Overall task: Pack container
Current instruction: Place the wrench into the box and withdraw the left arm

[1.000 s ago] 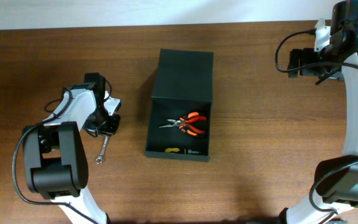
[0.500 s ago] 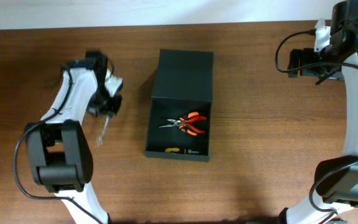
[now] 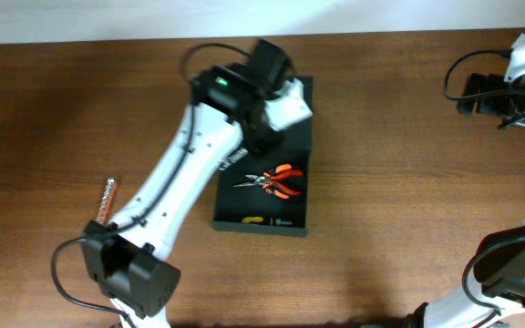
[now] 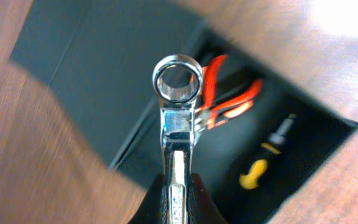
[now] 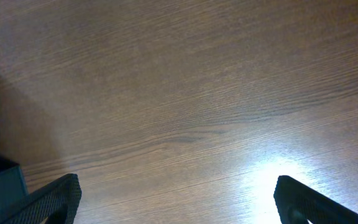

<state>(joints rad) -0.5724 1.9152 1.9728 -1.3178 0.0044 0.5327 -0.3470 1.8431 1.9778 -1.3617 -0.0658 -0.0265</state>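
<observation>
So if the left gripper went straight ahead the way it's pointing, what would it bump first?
Probably the container, near where its lid joins the box. The left gripper holds a wrench out in front, so its ring end would touch first, just beside the orange pliers. Depth is unclear.

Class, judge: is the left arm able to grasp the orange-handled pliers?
Probably not: the pliers lie exposed in the dark green cardboard box, but its fingers grip a silver metal wrench.

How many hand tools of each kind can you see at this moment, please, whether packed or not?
Wrench: 1, held by the left gripper
Pliers: 1, in the container
Screwdriver: 1, in the container
Small ridged rod: 1, on the table, kind unclear
Total: 4
</observation>
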